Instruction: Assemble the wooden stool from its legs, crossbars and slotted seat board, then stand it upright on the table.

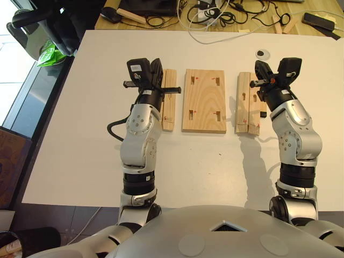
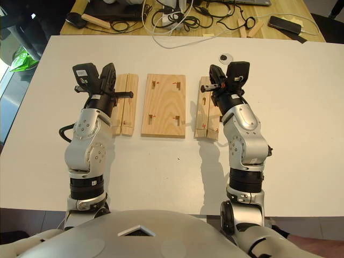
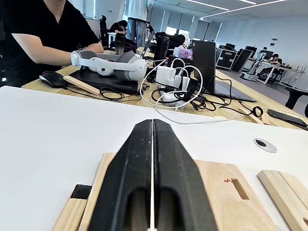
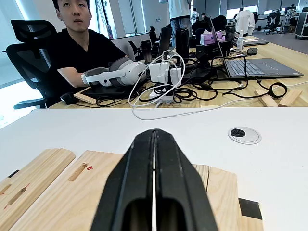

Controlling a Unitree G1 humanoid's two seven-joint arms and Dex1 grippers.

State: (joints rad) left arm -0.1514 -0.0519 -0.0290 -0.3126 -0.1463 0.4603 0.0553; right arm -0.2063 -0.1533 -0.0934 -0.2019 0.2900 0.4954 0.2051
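The slotted seat board lies flat in the middle of the white table, with four slots and red marks. Left of it lies a pair of wooden leg pieces, side by side. Another pair lies to its right, with a black patch at one end. My left gripper hovers shut and holding nothing over the left pieces; its closed fingers point toward the far edge. Over the right pieces my right gripper is also shut, with nothing in its fingers.
A round white grommet sits in the table beyond the right pieces. Behind the table a wooden desk carries cables, a power strip, a headset and a laptop. The table's left edge borders a drop to the floor.
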